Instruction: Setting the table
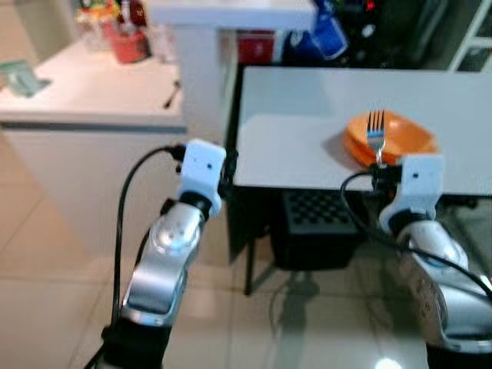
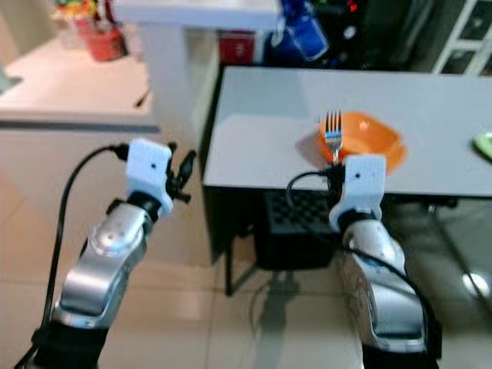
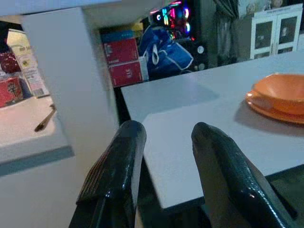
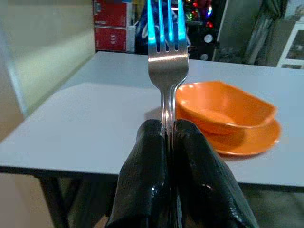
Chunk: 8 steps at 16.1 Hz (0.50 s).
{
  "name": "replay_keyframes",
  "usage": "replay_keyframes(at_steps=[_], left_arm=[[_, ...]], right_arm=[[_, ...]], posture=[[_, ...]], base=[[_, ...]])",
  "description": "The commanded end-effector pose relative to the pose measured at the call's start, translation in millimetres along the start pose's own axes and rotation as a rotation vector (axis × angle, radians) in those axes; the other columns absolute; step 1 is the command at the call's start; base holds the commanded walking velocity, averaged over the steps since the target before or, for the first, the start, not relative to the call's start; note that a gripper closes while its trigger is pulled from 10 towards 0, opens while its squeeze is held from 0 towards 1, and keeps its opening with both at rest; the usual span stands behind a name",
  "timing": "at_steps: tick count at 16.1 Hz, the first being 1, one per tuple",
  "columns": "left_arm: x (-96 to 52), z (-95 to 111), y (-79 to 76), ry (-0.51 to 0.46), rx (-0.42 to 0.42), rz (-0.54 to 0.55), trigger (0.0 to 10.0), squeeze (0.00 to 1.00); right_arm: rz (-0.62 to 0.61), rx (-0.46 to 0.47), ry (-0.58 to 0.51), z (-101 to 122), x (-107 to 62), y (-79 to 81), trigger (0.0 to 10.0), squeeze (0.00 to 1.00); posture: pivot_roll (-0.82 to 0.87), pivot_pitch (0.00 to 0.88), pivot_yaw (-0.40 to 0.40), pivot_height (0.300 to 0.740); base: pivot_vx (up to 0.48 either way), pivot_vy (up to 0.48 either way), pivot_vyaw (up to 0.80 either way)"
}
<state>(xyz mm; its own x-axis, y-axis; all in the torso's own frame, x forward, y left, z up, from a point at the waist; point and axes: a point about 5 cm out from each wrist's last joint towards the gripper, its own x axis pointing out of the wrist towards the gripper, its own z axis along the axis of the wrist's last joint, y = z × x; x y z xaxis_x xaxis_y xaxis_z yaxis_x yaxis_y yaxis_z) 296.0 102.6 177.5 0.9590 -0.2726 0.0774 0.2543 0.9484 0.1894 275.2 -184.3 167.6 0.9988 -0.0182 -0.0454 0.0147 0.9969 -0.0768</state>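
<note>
We see the right end effector pinching a silver fork by its handle, the 2 black fingers pressed together on it and the tines pointing up. In the head views the fork stands upright just at the near edge of the grey tabletop, in front of an orange bowl. The bowl sits on an orange plate, both resting on the tabletop near its near edge and just beyond the fork; whether the fork touches them we cannot tell.

The left end effector is held in front of the near left corner of the tabletop, its 2 fingers spread apart with nothing between them. In the head view the left arm is raised in the gap between the tabletop and a white counter to the left.

On the counter, towards the far side, stands a red container, and a small dark utensil lies near the counter's right edge. Beyond the tabletop we see red boxes and a blue bag. Under the tabletop sits a black crate on the tiled floor. At the far right of the tabletop a small green object lies at the picture's edge
</note>
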Motion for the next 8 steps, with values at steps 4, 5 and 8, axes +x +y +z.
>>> replay_keyframes(at_steps=[4, 5, 8], left_arm=[[-1.4, -6.5, 6.3, 0.027, 0.005, 0.023, 10.0, 0.00], [-1.0, -6.0, 5.8, 0.026, 0.003, 0.020, 10.0, 0.00], [-1.2, -3.5, -0.9, 0.023, -0.041, 0.006, 10.0, 0.00]], right_arm=[[0.000, -0.019, -0.020, 3.9, 1.0, 3.6, 10.0, 0.00], [-0.001, -0.016, -0.020, 4.5, 0.7, 3.4, 10.0, 0.00], [0.027, -0.010, 0.024, -3.0, 0.6, 2.4, 10.0, 0.00]], posture=[[-0.06, 0.000, 0.024, 0.740], [-0.06, 0.000, 0.021, 0.740], [-0.03, 0.000, 0.020, 0.740]], base=[[0.000, -0.445, 0.00], [0.000, -0.446, 0.00], [0.000, 0.000, 0.00]])
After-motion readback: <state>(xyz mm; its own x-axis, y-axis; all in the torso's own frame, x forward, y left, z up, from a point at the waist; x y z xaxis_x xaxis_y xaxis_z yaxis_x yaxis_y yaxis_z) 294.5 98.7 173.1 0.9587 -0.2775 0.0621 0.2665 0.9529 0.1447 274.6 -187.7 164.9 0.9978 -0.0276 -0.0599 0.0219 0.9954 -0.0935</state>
